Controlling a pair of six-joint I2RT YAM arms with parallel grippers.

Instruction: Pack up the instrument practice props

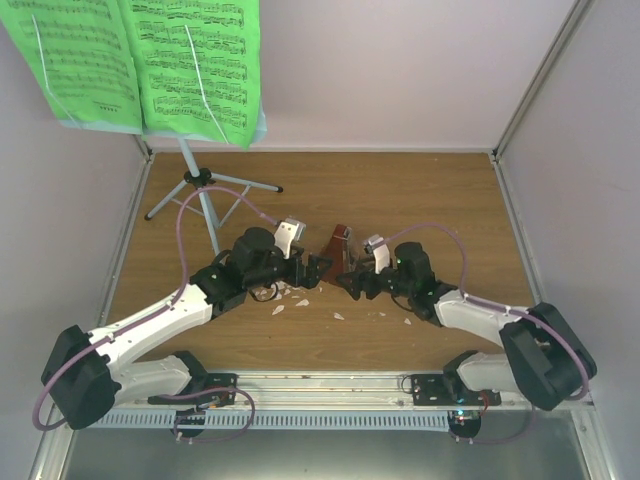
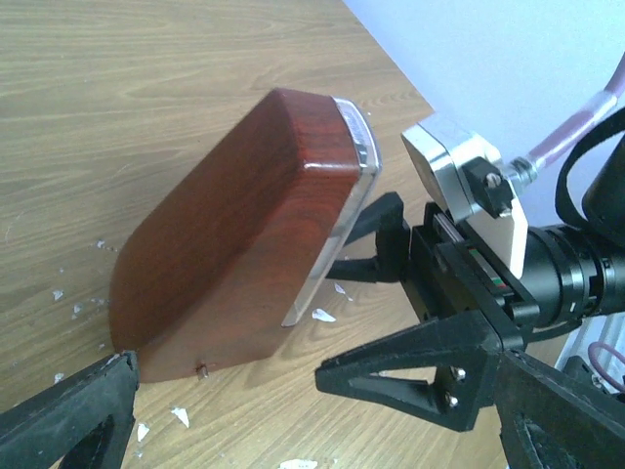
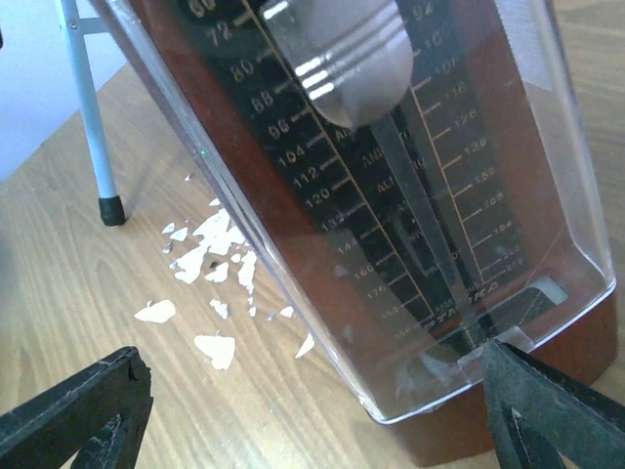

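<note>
The reddish-brown metronome point(image 1: 338, 244) stands mid-table between both grippers. In the left wrist view its wooden back point(image 2: 234, 234) fills the middle, and my left gripper point(image 2: 234, 391) is open, its fingers point(image 2: 420, 366) wide apart on either side of the metronome's base and clear of it. My right gripper point(image 3: 312, 420) is also open, facing the clear front cover point(image 3: 410, 195) with its scale and pendulum. Its right fingertip point(image 3: 547, 401) overlaps the base corner; the left one is well clear. The music stand point(image 1: 205, 200) with green sheet music point(image 1: 150, 60) stands at the back left.
White crumbs point(image 3: 205, 254) lie scattered on the wooden table point(image 1: 420, 190) beside the metronome. A pale stand leg with a black foot point(image 3: 110, 208) stands just beyond them. Pale walls close in the table on the left, back and right.
</note>
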